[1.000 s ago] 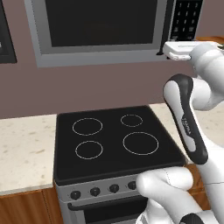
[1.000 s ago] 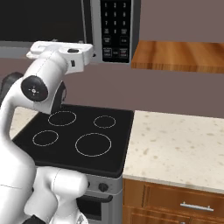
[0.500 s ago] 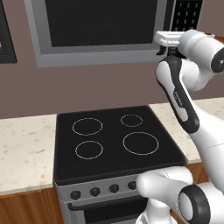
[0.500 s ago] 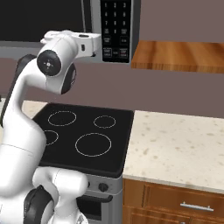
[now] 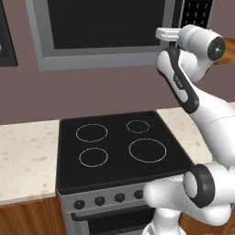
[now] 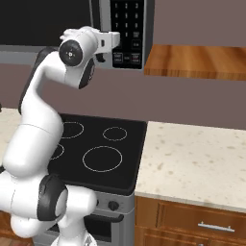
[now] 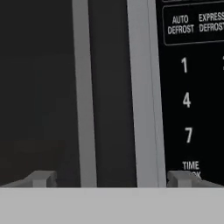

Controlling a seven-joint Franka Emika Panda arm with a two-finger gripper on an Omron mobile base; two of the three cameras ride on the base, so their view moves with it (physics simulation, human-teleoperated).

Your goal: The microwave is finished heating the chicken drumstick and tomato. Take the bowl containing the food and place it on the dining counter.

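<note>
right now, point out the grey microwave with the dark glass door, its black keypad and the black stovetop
grey microwave (image 5: 105, 20), left base view, dark glass door
black keypad (image 6: 126, 24), right base view, button panel
black stovetop (image 5: 119, 149), left base view, glass surface between burner rings

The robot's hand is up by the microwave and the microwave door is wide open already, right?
Not quite. The hand is up by the microwave, but the door is closed. The left base view shows its dark glass flat in the grey frame, and the hand view shows the door's handle bar straight ahead, with the open gripper facing it.
</note>
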